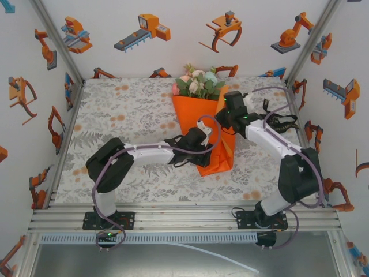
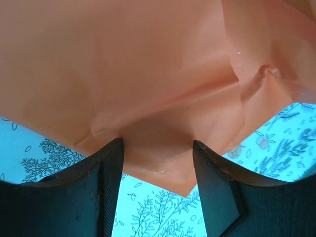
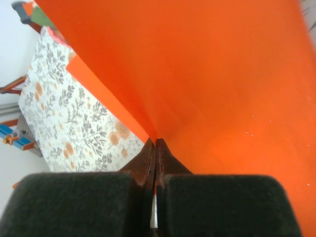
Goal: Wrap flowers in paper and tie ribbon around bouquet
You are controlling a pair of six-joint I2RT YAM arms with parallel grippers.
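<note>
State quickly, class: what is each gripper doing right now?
Left gripper: open, fingers apart at the edge of the large bright orange paper sheet, not clamping it.
Right gripper: closed, pinching that sheet's edge.

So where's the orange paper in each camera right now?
Top external: the paper lies centre-right, with the flowers at its far end.
Left wrist: the paper spans the upper part.
Right wrist: the paper covers top and right.
Shared landmark: the floral table cover beside the paper.
</note>
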